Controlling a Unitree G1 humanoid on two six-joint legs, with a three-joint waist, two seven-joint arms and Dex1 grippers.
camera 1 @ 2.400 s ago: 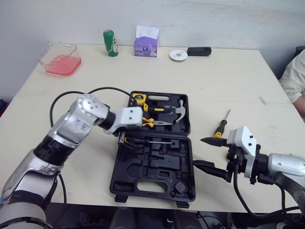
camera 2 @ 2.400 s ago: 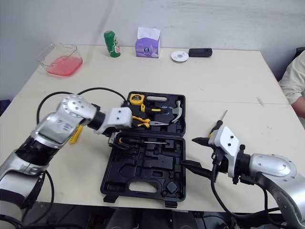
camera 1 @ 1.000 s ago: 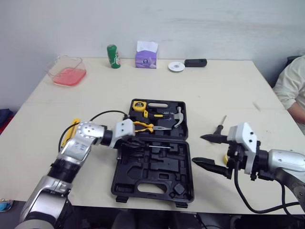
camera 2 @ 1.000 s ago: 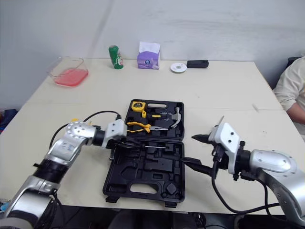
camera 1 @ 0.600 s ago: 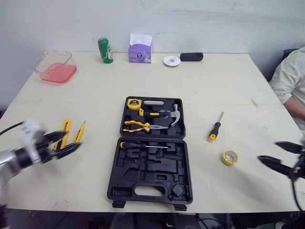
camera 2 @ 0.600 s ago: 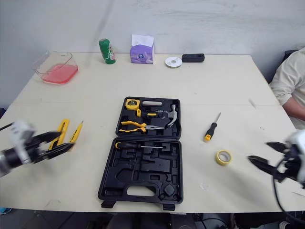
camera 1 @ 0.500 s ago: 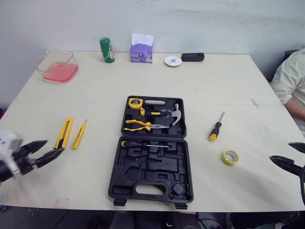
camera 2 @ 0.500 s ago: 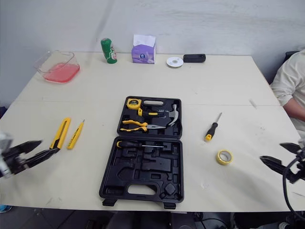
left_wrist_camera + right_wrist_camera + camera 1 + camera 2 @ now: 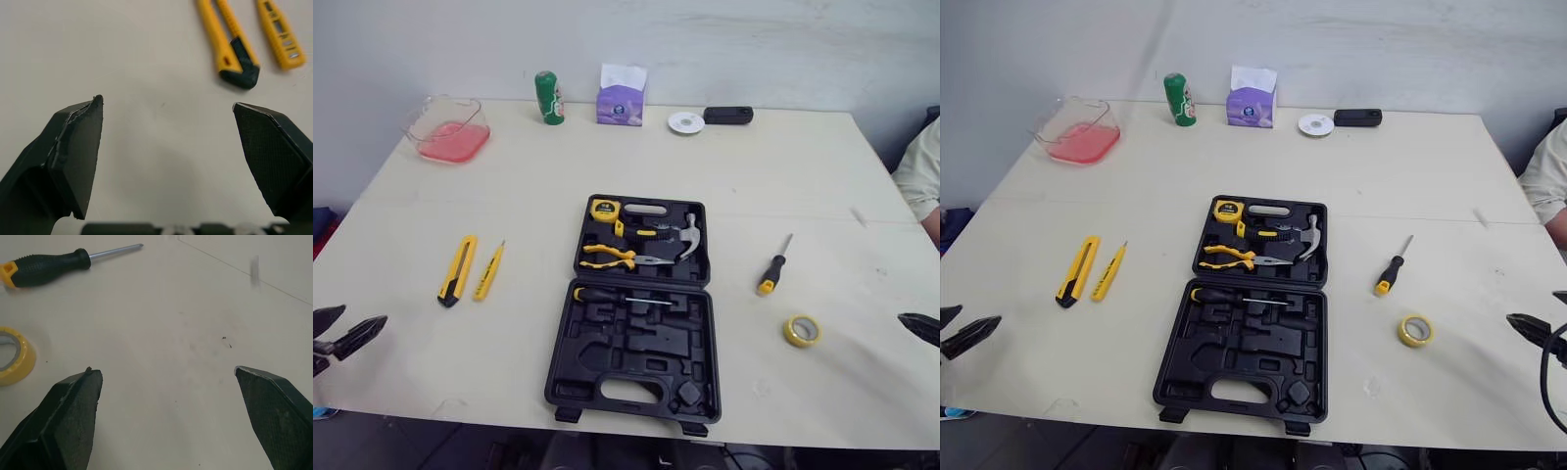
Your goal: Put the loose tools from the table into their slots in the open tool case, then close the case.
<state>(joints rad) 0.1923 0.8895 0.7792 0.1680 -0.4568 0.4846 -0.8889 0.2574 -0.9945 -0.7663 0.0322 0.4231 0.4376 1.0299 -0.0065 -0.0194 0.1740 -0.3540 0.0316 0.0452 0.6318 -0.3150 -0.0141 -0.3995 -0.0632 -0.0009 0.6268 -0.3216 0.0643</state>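
The black tool case (image 9: 636, 364) lies open at the table's middle. Its far half holds a tape measure (image 9: 604, 208), pliers (image 9: 607, 256) and a hammer (image 9: 685, 233); a screwdriver (image 9: 617, 296) lies in the near half. Left of the case lie a yellow utility knife (image 9: 457, 269) and a thin yellow tester (image 9: 489, 269). To the right lie a black-handled screwdriver (image 9: 771, 266) and a yellow tape roll (image 9: 802, 330). My left gripper (image 9: 357, 318) hangs open at the table's left front edge, empty, near the knife (image 9: 227, 44). My right gripper (image 9: 1532, 305) is open and empty at the right edge, short of the tape (image 9: 14, 355).
Along the far edge stand a pink tray (image 9: 448, 127), a green can (image 9: 546, 96), a purple tissue box (image 9: 621, 98), a white disc (image 9: 685, 122) and a black device (image 9: 728, 115). A person's sleeve (image 9: 925, 171) shows at the right edge.
My left gripper has pulled away from the case to the table's left edge, leaving a screwdriver in the near half. The right gripper has drawn back to the right edge. The camera also shifted.
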